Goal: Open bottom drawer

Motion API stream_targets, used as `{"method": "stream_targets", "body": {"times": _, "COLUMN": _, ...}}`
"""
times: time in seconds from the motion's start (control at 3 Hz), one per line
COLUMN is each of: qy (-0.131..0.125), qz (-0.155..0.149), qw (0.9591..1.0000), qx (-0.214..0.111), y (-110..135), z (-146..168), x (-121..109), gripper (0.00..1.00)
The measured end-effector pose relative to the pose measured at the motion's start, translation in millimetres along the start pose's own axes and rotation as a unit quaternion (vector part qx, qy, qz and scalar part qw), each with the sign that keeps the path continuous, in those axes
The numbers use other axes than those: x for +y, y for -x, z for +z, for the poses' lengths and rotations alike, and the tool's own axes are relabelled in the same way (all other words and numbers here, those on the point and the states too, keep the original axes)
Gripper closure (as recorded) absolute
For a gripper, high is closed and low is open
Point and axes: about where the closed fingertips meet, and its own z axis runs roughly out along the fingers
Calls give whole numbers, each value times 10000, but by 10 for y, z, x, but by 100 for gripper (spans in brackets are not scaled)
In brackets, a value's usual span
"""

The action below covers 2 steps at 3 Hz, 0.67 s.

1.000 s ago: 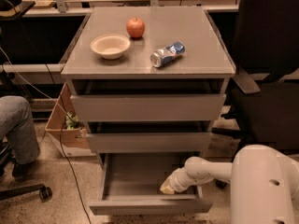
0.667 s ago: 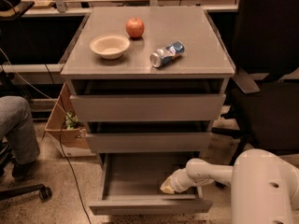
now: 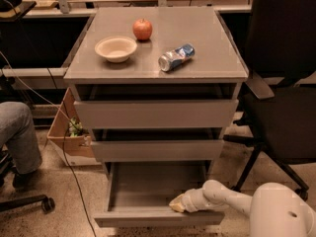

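Grey three-drawer metal cabinet [image 3: 81, 78], flat top surface [image 3: 210, 31].

1. The plain grey bottom drawer [image 3: 158, 218] stands pulled well out toward the camera, with its shallow grey tray floor exposed. The two grey drawer fronts above it [image 3: 155, 114] stand partly out.
2. The robot's white arm enters from the lower right. Its hand [image 3: 177, 204] rests inside the drawer against the inner face of the front panel, right of centre. It is closed.
3. On the surface: red apple [image 3: 142, 29], cream bowl [image 3: 116, 48], and a crushed blue-and-silver can [image 3: 176, 57] lying on its side.
4. A black office chair [image 3: 284, 107] stands right of the cabinet.
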Motion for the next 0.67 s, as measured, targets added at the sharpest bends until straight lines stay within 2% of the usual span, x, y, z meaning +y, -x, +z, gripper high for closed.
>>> {"method": "stream_targets", "body": {"times": 0.33, "qy": 446, "qz": 514, "qw": 9976, "qx": 99, "y": -177, "z": 157, "x": 32, "gripper": 100}}
{"method": "stream_targets", "body": {"times": 0.67, "qy": 697, "qz": 727, "qw": 9944, "qx": 317, "y": -227, "z": 114, "x": 125, "gripper": 100}}
